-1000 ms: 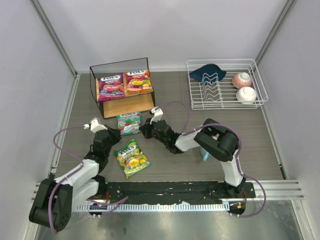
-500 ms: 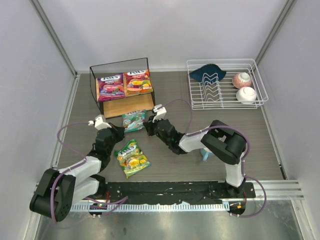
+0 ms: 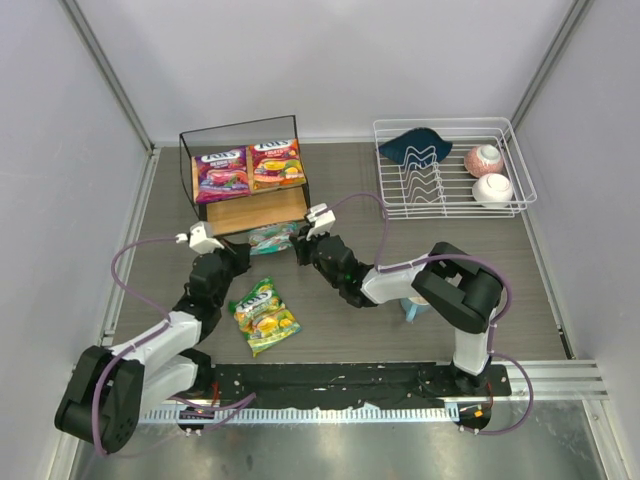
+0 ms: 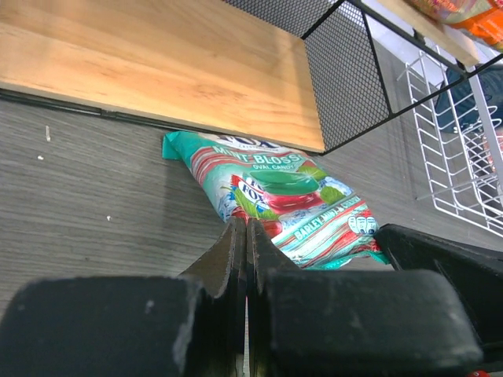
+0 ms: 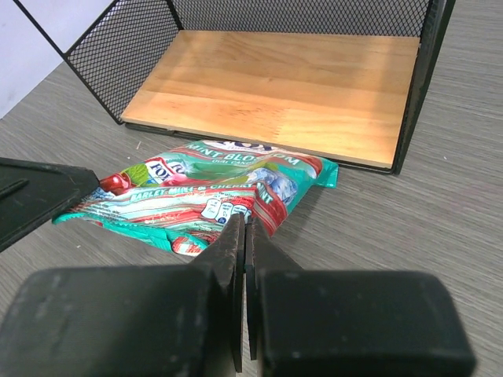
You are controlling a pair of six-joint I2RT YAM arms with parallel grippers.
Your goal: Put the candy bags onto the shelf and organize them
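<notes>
**Teal-green bag lifted up to the shelf's lower board**

Yellow-green bag (image 3: pixel 263 316) lies flat nearest the arm bases, untouched and well short of the shelf.

Just beyond it the two arms meet from either side. The left gripper (image 3: pixel 238 257) and the right gripper (image 3: pixel 300 246) each have their fingers pressed together on a thin edge of the teal-green bag. They are being used as clamps, not as pushers.

Over the last second both have reached farther forward, and the teal-green bag (image 3: pixel 272 237) between them has been lifted and carried away from the bases. It is now held up off the table at the front edge of the shelf (image 3: pixel 240 128), with one corner touching the lower board. It is not yet on the wood, so it probably still needs more lift or a tilt over that lip.

The bag has also turned. Its long axis now runs roughly along the board's front edge, slightly skewed. The wrist views suggest the logo end faces the shelf, though foreshortening makes this uncertain.

Farther back, the purple-magenta bag (image 3: pixel 222 172) and the red-orange bag (image 3: pixel 277 163) sit side by side on the upper board.
</notes>
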